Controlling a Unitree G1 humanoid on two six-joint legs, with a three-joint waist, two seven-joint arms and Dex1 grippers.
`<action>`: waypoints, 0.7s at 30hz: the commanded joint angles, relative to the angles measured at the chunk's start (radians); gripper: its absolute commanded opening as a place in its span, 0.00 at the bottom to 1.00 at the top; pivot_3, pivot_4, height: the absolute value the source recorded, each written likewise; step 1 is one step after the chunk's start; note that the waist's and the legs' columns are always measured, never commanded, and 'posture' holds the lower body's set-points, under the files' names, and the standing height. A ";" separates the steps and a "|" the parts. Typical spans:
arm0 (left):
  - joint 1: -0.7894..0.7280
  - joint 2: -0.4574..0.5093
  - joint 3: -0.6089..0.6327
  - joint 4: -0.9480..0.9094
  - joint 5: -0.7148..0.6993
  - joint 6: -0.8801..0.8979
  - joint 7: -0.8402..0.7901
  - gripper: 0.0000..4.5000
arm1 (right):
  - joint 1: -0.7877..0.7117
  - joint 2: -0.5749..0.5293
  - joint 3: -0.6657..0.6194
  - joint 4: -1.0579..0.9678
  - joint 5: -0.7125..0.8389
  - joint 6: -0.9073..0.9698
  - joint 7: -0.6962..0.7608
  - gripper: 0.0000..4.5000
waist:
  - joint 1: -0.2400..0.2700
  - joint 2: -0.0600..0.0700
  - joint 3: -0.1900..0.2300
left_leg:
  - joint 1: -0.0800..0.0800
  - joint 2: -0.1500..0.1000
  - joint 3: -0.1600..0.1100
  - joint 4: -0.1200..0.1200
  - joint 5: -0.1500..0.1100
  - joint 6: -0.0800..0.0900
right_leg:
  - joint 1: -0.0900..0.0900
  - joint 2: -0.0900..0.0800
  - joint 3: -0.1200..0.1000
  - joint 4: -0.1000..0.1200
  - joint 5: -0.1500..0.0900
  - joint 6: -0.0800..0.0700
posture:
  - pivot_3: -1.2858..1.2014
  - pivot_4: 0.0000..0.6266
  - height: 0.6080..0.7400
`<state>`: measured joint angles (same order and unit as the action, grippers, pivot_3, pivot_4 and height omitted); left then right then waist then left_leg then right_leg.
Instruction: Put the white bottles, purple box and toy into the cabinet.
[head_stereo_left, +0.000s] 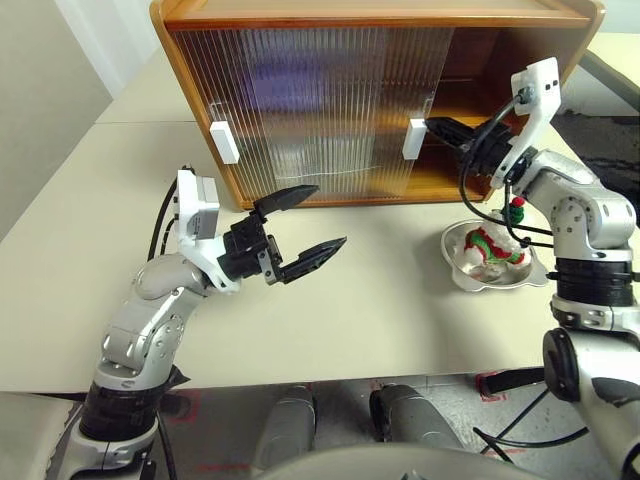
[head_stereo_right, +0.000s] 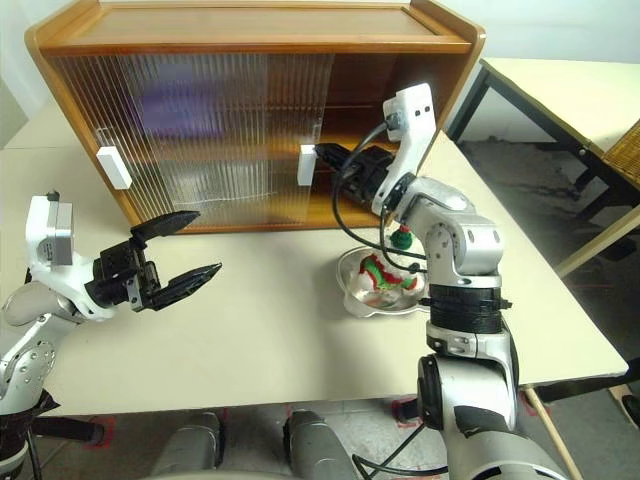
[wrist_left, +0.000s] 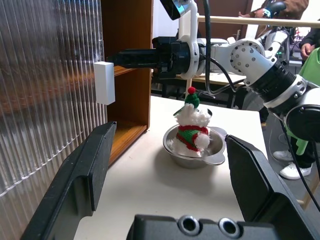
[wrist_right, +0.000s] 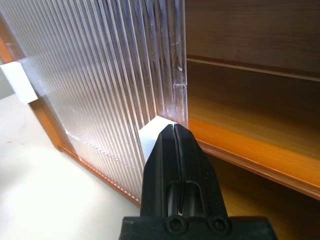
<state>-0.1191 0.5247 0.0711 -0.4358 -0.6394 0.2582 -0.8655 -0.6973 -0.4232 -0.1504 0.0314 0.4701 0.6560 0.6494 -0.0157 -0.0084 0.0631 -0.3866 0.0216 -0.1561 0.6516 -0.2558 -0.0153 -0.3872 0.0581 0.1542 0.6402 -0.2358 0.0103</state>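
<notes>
Where the head cameras look down over the tabletop (head_stereo_left: 380, 290), the cabinet (head_stereo_left: 370, 20) stands at the far edge with its ribbed doors slid to the robot's left, leaving the right end open. The right pincer (head_stereo_left: 432, 125), fingers pressed together, has its tip at the white handle (head_stereo_left: 414, 138) of the door's edge. The left pincer (head_stereo_left: 305, 222) hangs above the tabletop with fingers spread apart, holding nothing. The toy (head_stereo_left: 492, 245) sits in a metal dish (head_stereo_left: 462, 268) in front of the open end.

In the left wrist view, the toy (wrist_left: 192, 125) sits upright in the dish (wrist_left: 200, 156), between the spread fingers (wrist_left: 85, 175).

In the right wrist view, the closed right pincer (wrist_right: 175, 131) touches the handle (wrist_right: 150, 137).
</notes>
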 joint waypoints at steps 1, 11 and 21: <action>0.011 0.005 0.006 -0.025 -0.006 0.009 0.008 1.00 | 0.004 0.021 0.030 -0.019 0.014 0.016 0.000 0.01 | 0.000 0.000 0.000 | 0.000 0.000 0.000 0.000 0.000 0.000 | 0.000 0.000 0.000 0.000 0.000 0.000 | 0.52 0.16 1.00; 0.016 0.017 0.010 -0.036 -0.008 0.016 0.020 1.00 | 0.006 0.089 0.049 -0.033 0.017 0.014 -0.018 0.01 | 0.006 0.000 0.000 | 0.000 0.000 0.000 -0.001 0.000 0.000 | -0.001 0.000 0.001 0.001 -0.001 -0.002 | 0.53 0.16 1.00; 0.015 0.021 0.012 -0.037 -0.007 0.019 0.025 1.00 | -0.007 0.125 0.059 -0.019 0.016 -0.003 -0.020 0.01 | 0.006 0.000 0.000 | 0.000 0.000 0.000 -0.003 0.001 -0.002 | -0.005 0.000 0.002 0.008 -0.005 -0.004 | 0.53 0.17 1.00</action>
<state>-0.1102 0.5359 0.0735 -0.4560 -0.6414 0.2690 -0.8399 -0.7003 -0.3069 -0.1099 0.0034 0.4759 0.6461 0.6277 -0.0099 -0.0082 0.0633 -0.3865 0.0210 -0.1562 0.6483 -0.2551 -0.0172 -0.3921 0.0582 0.1559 0.6486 -0.2410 0.0057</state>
